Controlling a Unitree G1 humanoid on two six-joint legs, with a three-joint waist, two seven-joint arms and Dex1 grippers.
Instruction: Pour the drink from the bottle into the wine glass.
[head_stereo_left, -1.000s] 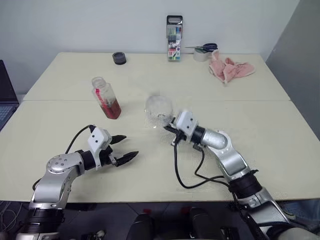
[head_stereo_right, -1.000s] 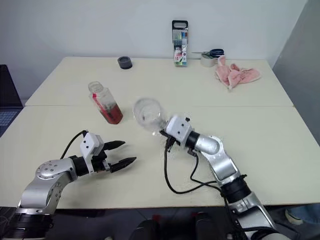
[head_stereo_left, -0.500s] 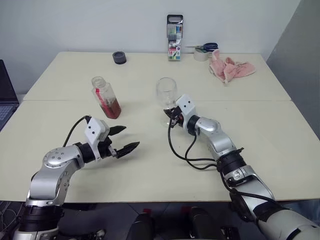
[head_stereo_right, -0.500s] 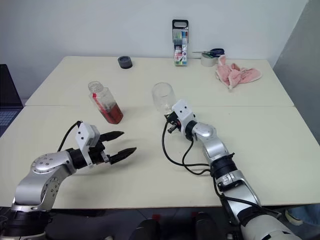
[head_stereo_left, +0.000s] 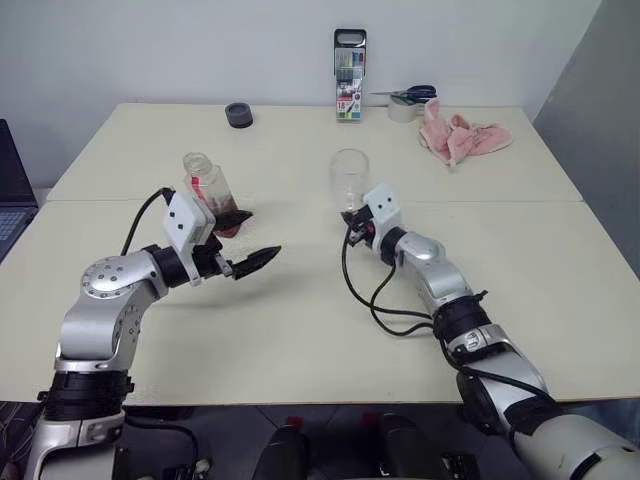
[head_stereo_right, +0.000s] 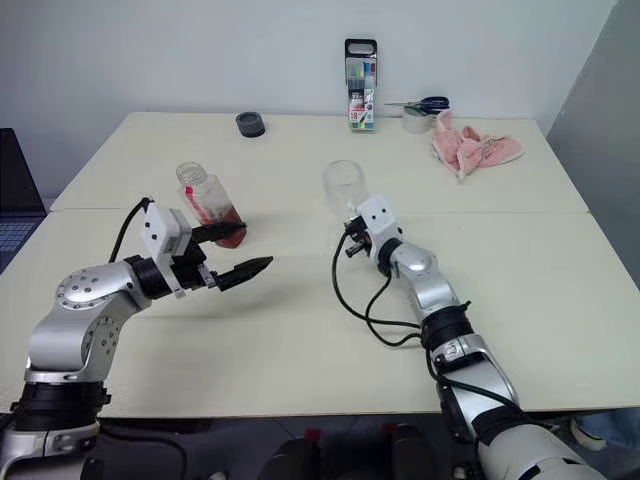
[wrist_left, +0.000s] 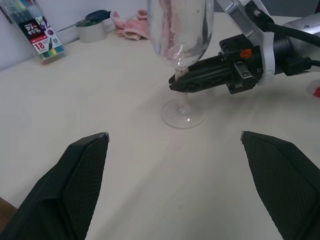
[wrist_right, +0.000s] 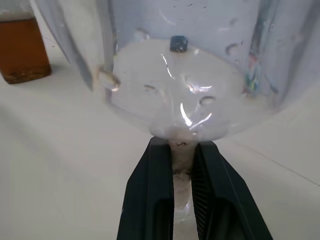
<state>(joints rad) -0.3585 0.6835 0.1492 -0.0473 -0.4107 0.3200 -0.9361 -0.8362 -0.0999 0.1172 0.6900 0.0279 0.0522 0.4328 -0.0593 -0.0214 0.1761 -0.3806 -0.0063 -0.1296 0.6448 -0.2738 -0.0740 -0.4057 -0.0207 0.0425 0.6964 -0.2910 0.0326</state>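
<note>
Left gripper (head_stereo_left: 252, 263): two black fingers spread wide, holding nothing, raised above the cream table (head_stereo_left: 300, 330) and pointing toward the centre.

Small clear squarish plastic bottle (head_stereo_left: 212, 195): red-and-white label strip, uncapped, standing upright just beyond this gripper's far finger; touching or apart, I cannot tell. The dark reddish-brown drink (head_stereo_left: 226, 216) sits low in its body.

Small black round object (head_stereo_left: 238, 115): far edge of the table, well beyond the bottle.

Clear stemmed wine glass (head_stereo_left: 350, 177): empty, upright, its round foot (wrist_left: 183, 115) on the table by the left wrist view. It stands directly ahead of the right gripper.

Right gripper (head_stereo_left: 352, 214): fingers (wrist_right: 152, 197) pressed together on the glass stem just under the bowl.

Marker case (head_stereo_left: 348, 62), tape roll with scissors (head_stereo_left: 404, 104), crumpled pink cloth (head_stereo_left: 455, 136): far side, well beyond both grippers.

Risks, as judged:
- The open bottle stands close by the left fingers; a sideways knock while closing in would tip it and spill the drink.
- The plastic body may deform under a hard squeeze and push liquid out of the wide neck.
- The thin stem could twist or slip in the right pinch, tilting the bowl away from the pour.
</note>
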